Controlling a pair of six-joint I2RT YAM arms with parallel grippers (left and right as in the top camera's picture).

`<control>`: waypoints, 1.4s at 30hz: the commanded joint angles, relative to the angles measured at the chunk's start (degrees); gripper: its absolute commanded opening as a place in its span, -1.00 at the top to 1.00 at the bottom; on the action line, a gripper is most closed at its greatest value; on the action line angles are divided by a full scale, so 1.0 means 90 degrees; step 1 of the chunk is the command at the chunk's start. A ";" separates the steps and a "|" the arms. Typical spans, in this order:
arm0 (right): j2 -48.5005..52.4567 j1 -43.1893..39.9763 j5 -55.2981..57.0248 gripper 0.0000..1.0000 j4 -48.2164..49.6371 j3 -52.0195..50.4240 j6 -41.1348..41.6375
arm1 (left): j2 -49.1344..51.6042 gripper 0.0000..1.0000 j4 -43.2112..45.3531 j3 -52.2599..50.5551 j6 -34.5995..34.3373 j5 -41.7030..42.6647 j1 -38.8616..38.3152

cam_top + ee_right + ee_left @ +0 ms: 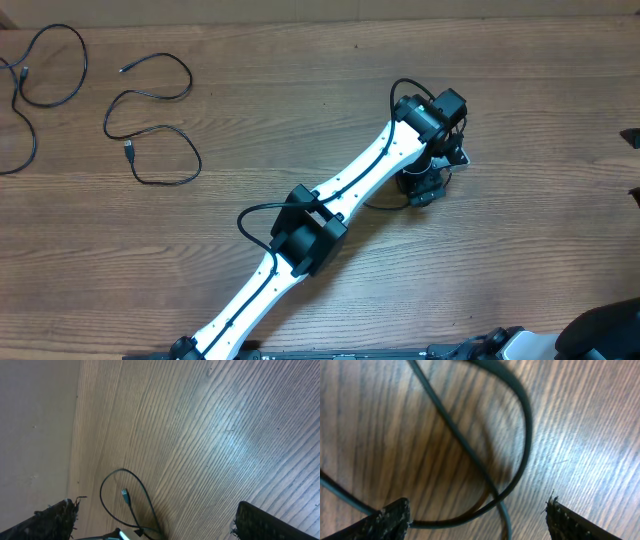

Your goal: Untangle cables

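Left jaws: spread wide with nothing clamped. One fingertip (390,519) sits low at the left of the wrist view and the other low at the right, both close over the wood.
Under the left jaws: a looped cable (525,435) lies flat on the tabletop (590,420). A straighter strand (445,420) crosses it near the bottom of the view. The picture is blurred, so I can't tell whether that is one cord or two.
Grip, as I judge it: take one strand only, on the free curve of the loop and away from the crossing. Pinching both at the crossing would only drag the knot along. Come straight down so the fingertips straddle the cord instead of pushing it aside.
Pull, as I judge it: lift a little, then draw slowly outward and watch that the other strand slides free.
Right jaws: equally wide and empty, one fingertip (50,520) at the lower left of its view. A thin black loop with a small plug (125,494) lies on the wood below, untouched.
Left arm (350,180): stretched across the middle of the tabletop.
Further out: a far-left cable (85,60) and a second cable (105,122) lie as separate wavy strands, well apart from the arm.
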 commanded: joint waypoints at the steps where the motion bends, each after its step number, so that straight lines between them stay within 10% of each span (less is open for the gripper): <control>1: -0.0087 -0.0007 0.0022 -1.00 0.0022 0.0163 0.0010 | -0.0155 -0.66 0.0029 -0.0024 0.0146 -0.0051 -0.0170; 15: -0.0087 -0.0007 0.0024 -1.00 0.0019 0.0163 0.0010 | -0.0124 -0.56 0.0697 -0.0695 -0.1044 -0.1103 -0.0333; 24: -0.0087 -0.0007 0.0022 -1.00 0.0022 0.0163 0.0012 | -0.0124 0.92 0.0738 -0.1161 -0.1054 -0.1027 -0.0461; 42: -0.0087 -0.0007 0.0022 -1.00 0.0019 0.0163 0.0010 | -0.1443 0.91 -0.0537 0.0568 -0.1047 -0.1326 0.0323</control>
